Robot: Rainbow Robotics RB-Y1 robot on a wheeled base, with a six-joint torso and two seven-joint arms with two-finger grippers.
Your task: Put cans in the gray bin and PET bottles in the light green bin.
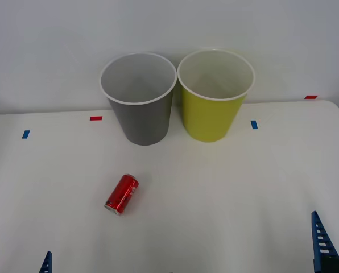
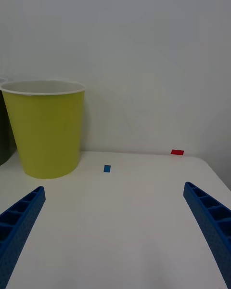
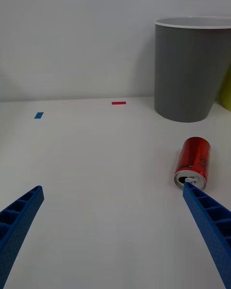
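Note:
A small red can (image 1: 122, 194) lies on its side on the white table, in front of the gray bin (image 1: 141, 122) and a little to its left. The light green bin (image 1: 206, 119) stands upright right beside the gray one at the back. My left gripper (image 3: 113, 190) is open and well above the table's near left; the can (image 3: 192, 161) lies just past one fingertip, its silver end facing the camera. My right gripper (image 2: 114, 190) is open at the near right, empty, facing the wall to the right of the light green bin (image 2: 48, 130). PET bottles are out of view.
Small tape marks lie on the table: red (image 1: 95, 118) and blue (image 1: 25, 134) at the left, blue (image 1: 253, 124) and red (image 1: 310, 97) at the right. A white wall rises close behind the bins. The table's right edge runs near my right arm.

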